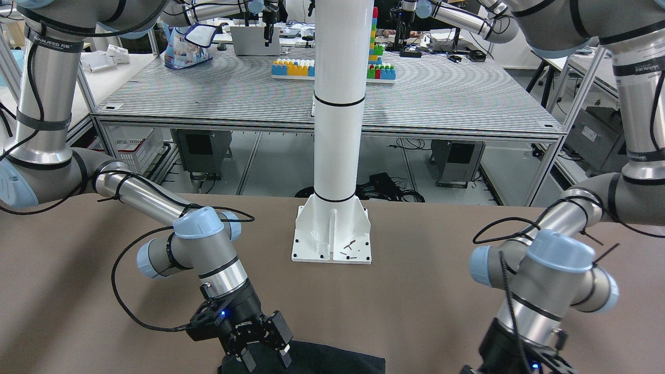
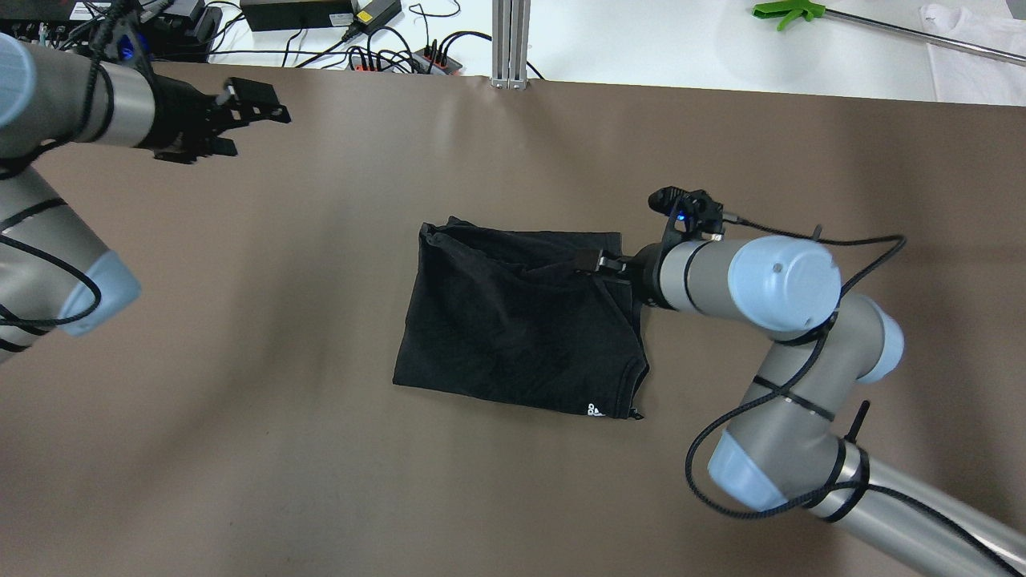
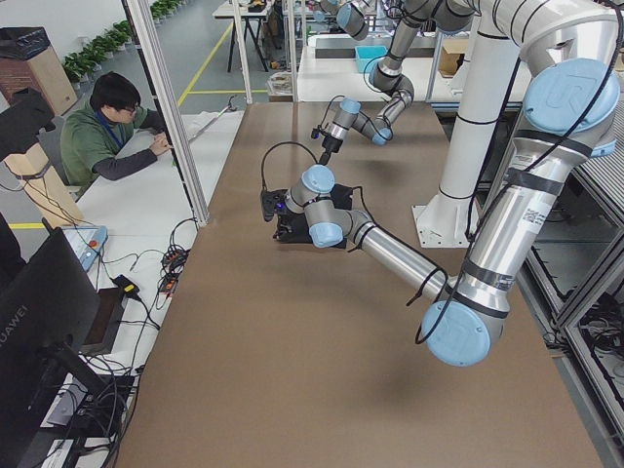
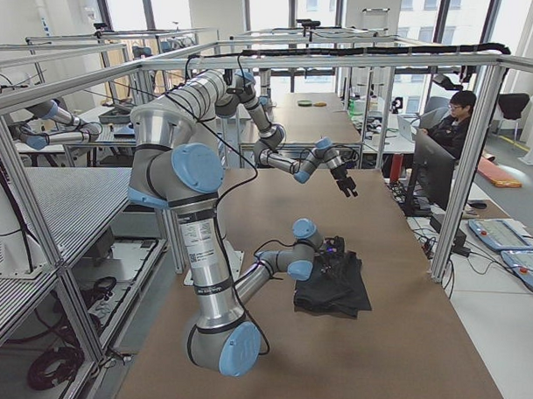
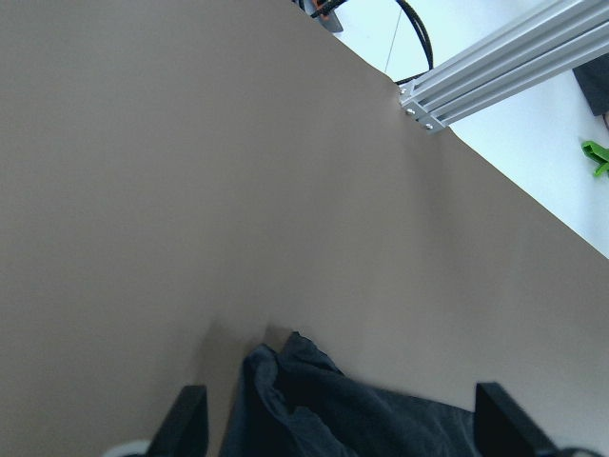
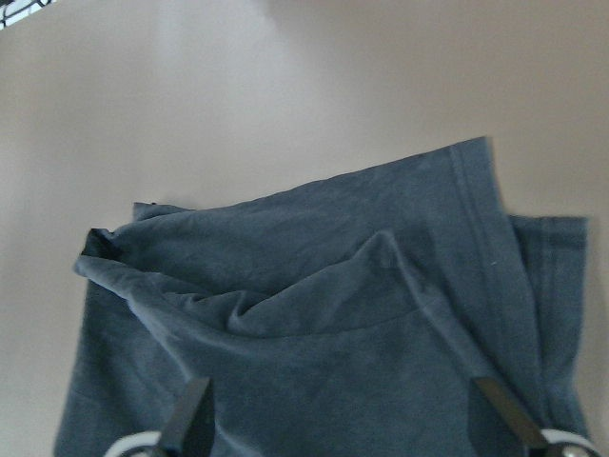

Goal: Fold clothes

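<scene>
The clothes are one black fabric piece (image 2: 513,320), folded to a rough rectangle in the middle of the brown table, with a small white logo near its front right corner. It also shows in the front view (image 1: 332,363) and the right side view (image 4: 333,289). My right gripper (image 2: 597,260) is open over the cloth's far right edge, with rumpled folds under it in the right wrist view (image 6: 347,428). Its fingers (image 1: 283,332) stand apart. My left gripper (image 2: 248,128) is open and empty, far off at the table's far left. Its wrist view shows a cloth corner (image 5: 314,400).
The white pillar's base plate (image 1: 332,236) is bolted to the table on the robot's side. An aluminium post (image 2: 510,40), cables and power strips (image 2: 385,48) line the far edge. An operator (image 4: 453,118) sits beyond it. Bare brown table (image 2: 240,401) surrounds the cloth.
</scene>
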{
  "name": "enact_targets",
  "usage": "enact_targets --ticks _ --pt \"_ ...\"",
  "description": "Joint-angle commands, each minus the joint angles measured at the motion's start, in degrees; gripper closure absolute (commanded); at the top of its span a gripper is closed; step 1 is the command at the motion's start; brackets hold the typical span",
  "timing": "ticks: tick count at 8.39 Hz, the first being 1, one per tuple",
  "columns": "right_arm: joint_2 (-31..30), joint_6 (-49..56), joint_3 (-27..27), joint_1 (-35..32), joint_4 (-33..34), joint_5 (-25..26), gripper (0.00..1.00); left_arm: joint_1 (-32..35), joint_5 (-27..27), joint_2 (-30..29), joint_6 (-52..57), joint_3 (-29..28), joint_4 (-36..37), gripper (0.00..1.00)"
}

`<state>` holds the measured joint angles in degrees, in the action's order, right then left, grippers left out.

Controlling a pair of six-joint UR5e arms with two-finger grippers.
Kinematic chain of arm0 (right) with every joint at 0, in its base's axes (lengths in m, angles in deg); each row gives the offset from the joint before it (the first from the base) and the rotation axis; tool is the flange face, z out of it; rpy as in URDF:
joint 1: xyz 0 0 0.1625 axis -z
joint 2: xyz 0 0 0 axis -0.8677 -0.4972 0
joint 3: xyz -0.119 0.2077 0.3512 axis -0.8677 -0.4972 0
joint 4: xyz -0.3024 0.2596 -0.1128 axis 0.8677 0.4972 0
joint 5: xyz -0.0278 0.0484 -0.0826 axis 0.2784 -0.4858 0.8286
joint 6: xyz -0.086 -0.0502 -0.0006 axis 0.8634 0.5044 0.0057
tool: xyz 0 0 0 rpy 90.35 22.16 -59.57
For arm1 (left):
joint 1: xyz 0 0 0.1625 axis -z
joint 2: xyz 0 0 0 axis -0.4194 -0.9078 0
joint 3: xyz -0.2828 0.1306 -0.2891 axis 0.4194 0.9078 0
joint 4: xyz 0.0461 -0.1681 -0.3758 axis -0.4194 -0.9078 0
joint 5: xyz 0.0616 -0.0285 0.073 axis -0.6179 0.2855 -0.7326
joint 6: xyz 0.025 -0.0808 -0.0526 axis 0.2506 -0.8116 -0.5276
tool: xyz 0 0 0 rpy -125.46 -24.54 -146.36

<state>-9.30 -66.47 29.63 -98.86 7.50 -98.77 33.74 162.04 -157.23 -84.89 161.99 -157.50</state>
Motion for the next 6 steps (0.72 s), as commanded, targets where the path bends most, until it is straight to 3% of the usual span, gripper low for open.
enact_targets --ticks 1,3,4,6 --pt "-5.6 32.4 0.7 -16.2 14.0 -10.9 0.06 8.9 2.4 5.9 19.7 0.2 6.2 0.00" --pt "-11.2 62.4 -0.2 -28.2 20.5 -10.6 0.06 13.0 1.5 12.0 30.7 0.2 6.7 0.00" --pt "-13.0 71.4 -0.2 -33.3 21.1 -10.7 0.06 16.4 1.6 13.9 37.8 -0.5 6.9 0.00" --pt "-16.4 76.3 -1.9 -37.8 21.0 -10.4 0.06 22.9 1.3 16.3 49.8 -5.3 6.9 0.00"
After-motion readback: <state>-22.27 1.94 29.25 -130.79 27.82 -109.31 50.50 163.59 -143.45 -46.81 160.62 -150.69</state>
